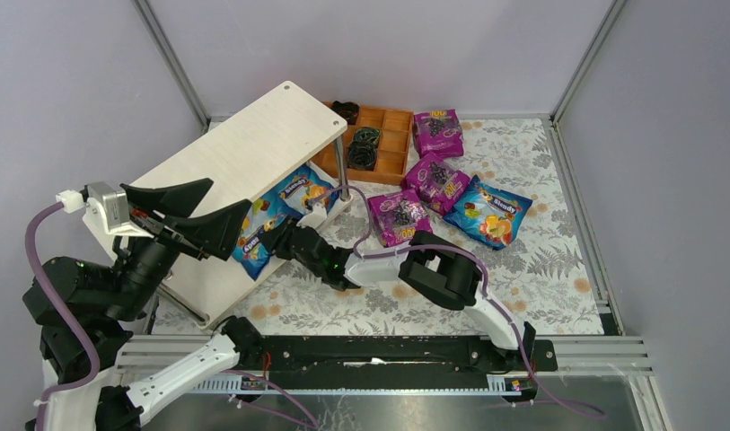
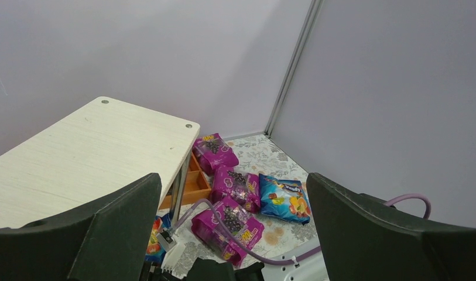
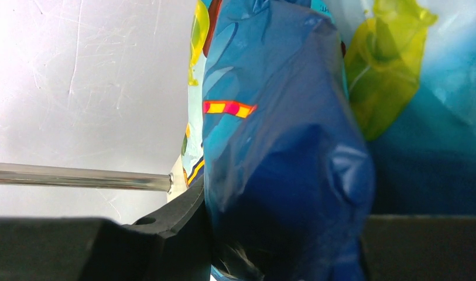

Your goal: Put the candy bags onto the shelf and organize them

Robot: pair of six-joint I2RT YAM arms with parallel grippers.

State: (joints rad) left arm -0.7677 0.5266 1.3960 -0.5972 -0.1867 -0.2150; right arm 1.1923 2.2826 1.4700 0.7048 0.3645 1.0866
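Floral table (image 1: pixel 558 260), blue bag (image 3: pixel 282 175) between right fingers (image 3: pixel 165 240) (pinched)

Two blue candy bags (image 1: pixel 253 232) (image 1: pixel 303 190) sit under the shelf's (image 1: pixel 244 153) top board; three purple bags (image 1: pixel 437 133) (image 1: pixel 438 182) (image 1: pixel 397 218) and a blue bag (image 1: pixel 492 214) lie beside.

Magenta candy bags (image 1: pixel 437 133) carry yellow lettering, too small to read. White wording on the blue candy bags (image 1: pixel 491 214) is unreadable too.
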